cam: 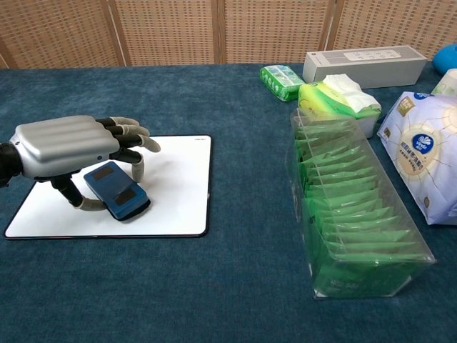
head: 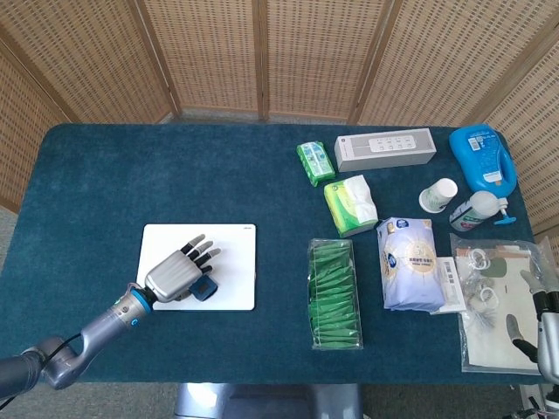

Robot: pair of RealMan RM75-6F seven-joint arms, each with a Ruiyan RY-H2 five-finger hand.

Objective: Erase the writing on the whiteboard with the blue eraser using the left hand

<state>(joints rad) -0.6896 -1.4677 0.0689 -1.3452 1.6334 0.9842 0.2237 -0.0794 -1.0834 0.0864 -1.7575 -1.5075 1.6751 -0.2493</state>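
The white whiteboard (head: 234,251) (cam: 175,193) lies flat on the blue cloth at the table's left. My left hand (head: 179,273) (cam: 68,146) is over its near half and holds the blue eraser (head: 203,289) (cam: 116,190) between thumb and fingers, pressing it flat on the board. No writing shows on the bare part of the board; the patch under the hand and eraser is hidden. My right hand (head: 540,316) hangs at the head view's lower right corner, over a plastic bag, fingers apart and holding nothing.
A clear box of green packets (head: 334,293) (cam: 350,221) stands right of the board. Behind it are a tissue pack (head: 350,204), a small green pack (head: 315,162), a white box (head: 385,149), a wipes bag (head: 410,263), a cup (head: 438,195) and a blue jug (head: 482,157).
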